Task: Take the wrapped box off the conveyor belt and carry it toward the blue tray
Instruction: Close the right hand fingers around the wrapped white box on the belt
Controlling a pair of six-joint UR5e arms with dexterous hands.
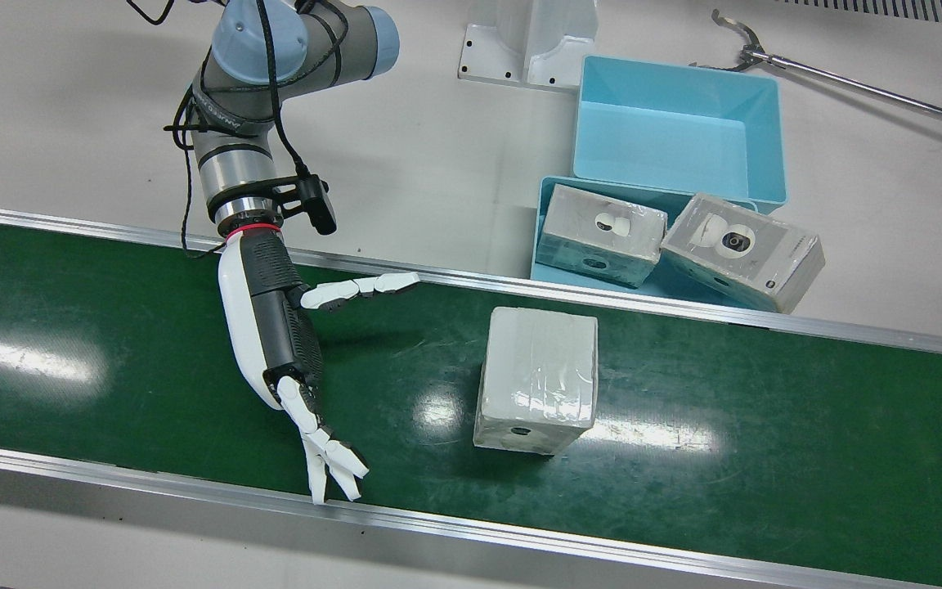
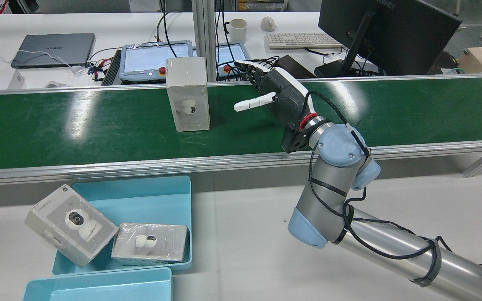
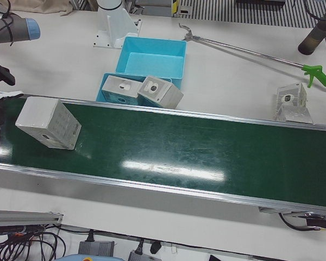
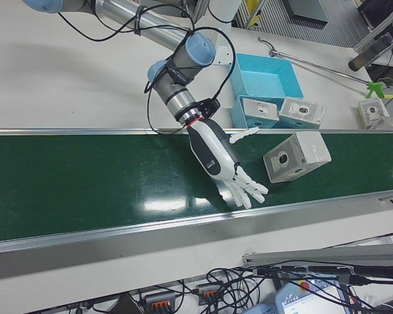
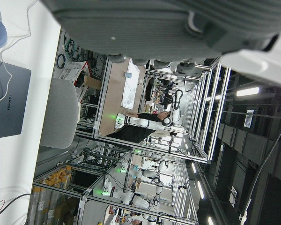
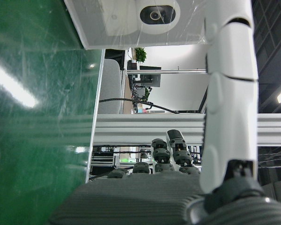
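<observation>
The wrapped box [image 1: 538,380] stands on the green conveyor belt [image 1: 765,409], white and film-covered; it also shows in the rear view [image 2: 187,94], the left-front view [image 3: 48,123] and the right-front view [image 4: 296,156]. My right hand [image 1: 275,327] is open over the belt beside the box, a gap apart, with its fingers [image 1: 332,462] spread and its thumb [image 1: 365,288] pointing toward the box. The right hand view shows the box [image 6: 140,18] ahead of the palm. Two blue trays lie beyond the belt: one empty [image 1: 675,139], one [image 1: 538,221] holding two wrapped boxes. Only the left hand's palm [image 5: 168,28], thumb and fingertips show.
A long metal reach-grabber [image 1: 847,82] lies on the white table past the trays. Another clear-wrapped box [image 3: 293,100] sits on the table beyond the belt's far end. Aluminium rails [image 1: 520,536] edge the belt. Screens and a keyboard [image 2: 299,39] stand behind the belt.
</observation>
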